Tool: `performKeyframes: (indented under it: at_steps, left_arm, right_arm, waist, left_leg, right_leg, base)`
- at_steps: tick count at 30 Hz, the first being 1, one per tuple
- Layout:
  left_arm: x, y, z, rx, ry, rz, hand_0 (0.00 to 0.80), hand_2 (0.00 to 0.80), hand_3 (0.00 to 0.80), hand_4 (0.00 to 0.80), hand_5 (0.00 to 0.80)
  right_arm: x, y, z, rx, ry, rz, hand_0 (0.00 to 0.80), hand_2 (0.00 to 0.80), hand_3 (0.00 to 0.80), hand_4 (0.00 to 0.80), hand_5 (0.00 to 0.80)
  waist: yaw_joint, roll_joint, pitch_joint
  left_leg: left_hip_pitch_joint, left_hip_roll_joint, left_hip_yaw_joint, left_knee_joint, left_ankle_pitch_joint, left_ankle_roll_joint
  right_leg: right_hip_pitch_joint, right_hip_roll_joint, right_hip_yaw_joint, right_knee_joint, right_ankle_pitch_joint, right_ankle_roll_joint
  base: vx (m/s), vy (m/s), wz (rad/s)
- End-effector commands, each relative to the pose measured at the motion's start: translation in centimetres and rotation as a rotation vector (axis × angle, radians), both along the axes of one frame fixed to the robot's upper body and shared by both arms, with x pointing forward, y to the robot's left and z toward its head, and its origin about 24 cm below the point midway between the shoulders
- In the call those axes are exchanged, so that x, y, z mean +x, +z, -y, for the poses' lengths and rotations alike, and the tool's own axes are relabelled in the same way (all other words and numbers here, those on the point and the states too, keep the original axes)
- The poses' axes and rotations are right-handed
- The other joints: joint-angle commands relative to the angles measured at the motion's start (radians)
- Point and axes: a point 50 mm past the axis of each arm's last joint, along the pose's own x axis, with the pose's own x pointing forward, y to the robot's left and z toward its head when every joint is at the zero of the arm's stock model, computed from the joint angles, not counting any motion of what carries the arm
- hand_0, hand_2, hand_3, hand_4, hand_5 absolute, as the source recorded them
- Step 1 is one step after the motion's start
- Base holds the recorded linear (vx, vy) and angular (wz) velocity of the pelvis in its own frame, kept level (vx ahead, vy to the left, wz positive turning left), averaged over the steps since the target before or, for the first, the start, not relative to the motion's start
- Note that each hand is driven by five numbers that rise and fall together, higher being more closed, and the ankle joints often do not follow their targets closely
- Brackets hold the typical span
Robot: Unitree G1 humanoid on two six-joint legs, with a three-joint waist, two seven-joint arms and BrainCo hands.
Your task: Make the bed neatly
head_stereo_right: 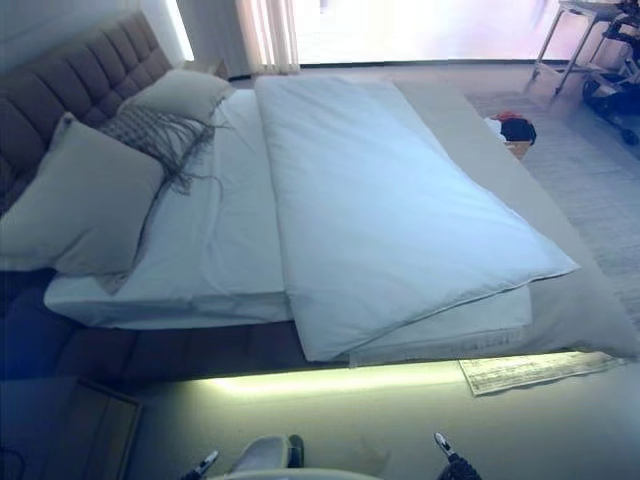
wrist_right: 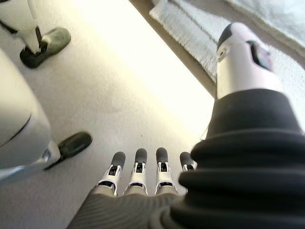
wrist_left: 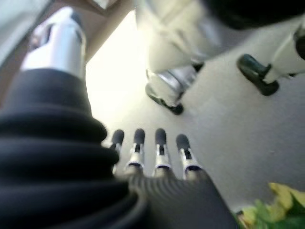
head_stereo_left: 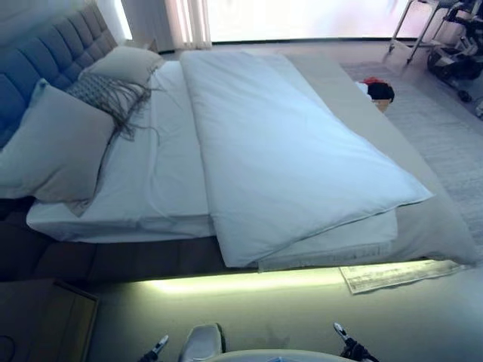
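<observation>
Nearest the camera, both hands are hanging low by the floor at the foot of the view, well short of the bed: the left hand is pointing its fingers straight down at the carpet, relaxed and holding nothing, and the right hand is doing the same, its thumb apart and empty. Going from left to right across the bed, two pillows are leaning against the headboard with a fringed throw between them; then the white sheet is lying bare; then the duvet is lying folded over itself, its long axis running away from the robot. Its near corner is overhanging the bed's edge ahead of both hands, about midway, so either arm looks equally placed to reach forward.
</observation>
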Motion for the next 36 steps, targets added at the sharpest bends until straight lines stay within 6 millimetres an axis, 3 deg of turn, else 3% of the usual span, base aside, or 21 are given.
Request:
performKeyframes:
  at_steps: [1,2,4,5,6,8,9,11,13,16,21,27,28,30,32,33,34,36]
  left_arm:
    - [-1.6,0.0,-0.4,0.010,-0.039,-0.053,0.000,0.000,0.000,0.000,0.000]
    - [-1.5,0.1,-0.5,0.011,-0.048,-0.052,0.000,0.000,0.000,0.000,0.000]
    - [-0.9,0.2,-1.0,0.024,-0.075,-0.049,0.000,0.000,0.000,0.000,0.000]
    - [-0.8,0.3,-1.2,0.031,-0.081,-0.052,0.000,0.000,0.000,0.000,0.000]
    - [-0.7,0.4,-1.5,0.045,-0.075,-0.054,0.000,0.000,0.000,0.000,0.000]
    - [-0.7,0.5,-1.8,0.054,-0.060,-0.048,0.000,0.000,0.000,0.000,0.000]
    - [-0.4,0.5,-1.9,0.059,-0.053,-0.039,0.000,0.000,0.000,0.000,0.000]
    - [-0.3,0.5,-2.0,0.062,-0.060,-0.028,0.000,0.000,0.000,0.000,0.000]
    - [0.5,0.6,-2.1,0.065,-0.057,0.001,0.000,0.000,0.000,0.000,0.000]
    - [1.5,0.6,-1.8,0.067,-0.036,0.048,0.000,0.000,0.000,0.000,0.000]
    - [0.3,0.0,-0.1,0.033,-0.043,0.022,0.000,0.000,0.000,0.000,0.000]
    - [-1.1,-0.2,0.3,0.015,-0.055,-0.034,0.000,0.000,0.000,0.000,0.000]
    - [-1.5,-0.2,0.3,0.013,-0.056,-0.041,0.000,0.000,0.000,0.000,0.000]
    - [-1.6,-0.3,0.7,-0.001,-0.070,-0.037,0.000,0.000,0.000,0.000,0.000]
    - [-1.2,-0.4,1.3,-0.014,-0.094,-0.029,0.000,0.000,0.000,0.000,0.000]
    - [-1.0,-0.4,1.4,-0.017,-0.117,-0.027,0.000,0.000,0.000,0.000,0.000]
    - [-0.5,-0.3,1.2,-0.013,-0.132,-0.028,0.000,0.000,0.000,0.000,0.000]
    - [1.6,0.0,0.5,0.006,-0.133,0.023,0.000,0.000,0.000,0.000,0.000]
  right_arm:
    - [1.1,1.0,2.5,-0.084,-0.013,0.060,0.000,0.000,0.000,0.000,0.000]
    - [1.0,1.0,2.5,-0.088,-0.027,0.059,0.000,0.000,0.000,0.000,0.000]
    - [0.5,0.9,2.6,-0.095,-0.047,0.051,0.000,0.000,0.000,0.000,0.000]
    - [0.4,0.9,2.7,-0.094,-0.046,0.050,0.000,0.000,0.000,0.000,0.000]
    - [0.5,1.0,2.8,-0.090,-0.031,0.052,0.000,0.000,0.000,0.000,0.000]
    - [0.8,1.0,2.8,-0.085,-0.030,0.063,0.000,0.000,0.000,0.000,0.000]
    - [0.9,1.0,2.8,-0.076,-0.031,0.074,0.000,0.000,0.000,0.000,0.000]
    - [1.1,1.0,2.6,-0.064,-0.035,0.091,0.000,0.000,0.000,0.000,0.000]
    - [2.1,1.1,2.3,-0.058,-0.028,0.110,0.000,0.000,0.000,0.000,0.000]
    - [2.7,1.1,2.0,-0.069,-0.034,0.091,0.000,0.000,0.000,0.000,0.000]
    - [1.6,1.0,2.2,-0.088,-0.040,0.081,0.000,0.000,0.000,0.000,0.000]
    - [2.9,1.4,2.5,-0.060,-0.048,0.151,0.000,0.000,0.000,0.000,0.000]
    - [3.2,1.5,2.5,-0.051,-0.044,0.164,0.000,0.000,0.000,0.000,0.000]
    - [4.1,1.8,2.7,-0.043,-0.045,0.201,0.000,0.000,0.000,0.000,0.000]
    - [5.2,2.2,3.0,-0.052,-0.054,0.233,0.000,0.000,0.000,0.000,0.000]
    - [5.7,2.5,3.4,-0.057,-0.062,0.253,0.000,0.000,0.000,0.000,0.000]
    - [6.8,2.9,3.4,-0.050,-0.065,0.289,0.000,0.000,0.000,0.000,0.000]
    - [8.8,3.7,3.6,-0.036,-0.094,0.359,0.000,0.000,0.000,0.000,0.000]
  waist:
    - [-0.003,0.018,-0.043]
    - [-0.006,0.014,-0.048]
    - [-0.026,0.012,-0.052]
    - [-0.039,0.016,-0.045]
    - [-0.058,0.034,-0.031]
    - [-0.067,0.043,-0.016]
    - [-0.073,0.050,-0.003]
    - [-0.083,0.034,0.015]
    - [-0.100,0.021,0.038]
    - [-0.120,0.013,0.047]
    - [-0.121,0.016,0.005]
    - [-0.120,0.030,-0.015]
    - [-0.116,0.034,-0.011]
    - [-0.087,0.027,0.015]
    - [-0.074,0.031,0.045]
    - [-0.082,0.043,0.061]
    - [-0.081,0.036,0.080]
    - [-0.101,0.046,0.131]
  left_leg:
    - [-0.071,0.067,-0.030,-0.146,0.160,-0.044]
    - [-0.062,0.052,-0.025,-0.153,0.151,-0.031]
    - [-0.001,-0.002,-0.021,-0.204,0.126,0.018]
    - [0.040,-0.015,-0.019,-0.231,0.122,0.031]
    - [0.102,-0.015,-0.013,-0.274,0.123,0.041]
    - [0.147,-0.004,0.002,-0.306,0.130,0.034]
    - [0.176,0.006,0.004,-0.325,0.135,0.022]
    - [0.207,-0.014,0.005,-0.331,0.103,0.012]
    - [0.223,-0.028,0.001,-0.316,0.053,0.008]
    - [0.234,-0.022,-0.016,-0.273,0.008,0.017]
    - [0.320,0.002,-0.020,-0.324,0.011,0.000]
    - [0.370,0.020,-0.003,-0.334,-0.002,-0.028]
    - [0.350,0.028,-0.004,-0.284,0.036,-0.044]
    - [0.204,0.030,-0.066,-0.080,0.152,-0.083]
    - [0.116,0.056,-0.100,-0.102,0.169,-0.106]
    - [0.112,0.099,-0.065,-0.169,0.169,-0.100]
    - [0.103,0.075,-0.069,-0.161,0.105,-0.077]
    - [0.059,0.095,-0.054,-0.138,0.076,-0.073]
  right_leg:
    - [0.096,-0.035,-0.035,0.114,-0.024,0.022]
    - [0.086,-0.045,-0.034,0.150,0.008,0.025]
    - [-0.047,-0.094,-0.010,0.384,0.212,0.036]
    - [-0.128,-0.101,0.001,0.464,0.250,0.030]
    - [-0.248,-0.099,-0.016,0.500,0.261,0.001]
    - [-0.306,-0.076,-0.050,0.454,0.223,-0.026]
    - [-0.322,-0.038,-0.074,0.365,0.182,-0.047]
    - [-0.384,-0.014,-0.115,0.164,0.249,-0.024]
    - [-0.458,-0.018,-0.110,0.066,0.330,0.005]
    - [-0.461,-0.002,-0.052,0.099,0.307,0.003]
    - [-0.368,0.009,-0.099,0.067,0.273,-0.009]
    - [-0.352,0.010,-0.135,0.104,0.230,-0.026]
    - [-0.341,0.019,-0.138,0.105,0.215,-0.040]
    - [-0.289,0.029,-0.131,0.085,0.194,-0.069]
    - [-0.281,0.018,-0.113,0.096,0.174,-0.060]
    - [-0.300,0.006,-0.113,0.123,0.163,-0.052]
    - [-0.334,-0.026,-0.110,0.156,0.165,-0.038]
    - [-0.440,-0.060,-0.088,0.261,0.152,-0.027]
  base:
    - [0.237,0.241,0.01]
    - [0.183,0.208,0.05]
    - [0.195,0.242,0.08]
    - [0.234,0.252,0.08]
    - [0.200,0.171,0.00]
    - [0.171,0.002,-0.04]
    - [0.176,-0.166,0.04]
    - [0.168,-0.263,-0.01]
    - [0.081,-0.213,-0.18]
    - [0.108,-0.168,0.23]
    - [0.221,-0.071,0.34]
    - [0.162,-0.012,0.05]
    - [0.117,0.006,0.08]
    - [0.062,0.044,0.12]
    - [-0.002,0.203,-0.03]
    - [-0.059,0.238,-0.23]
    - [-0.149,0.218,-0.21]
    - [-0.252,0.166,-0.39]
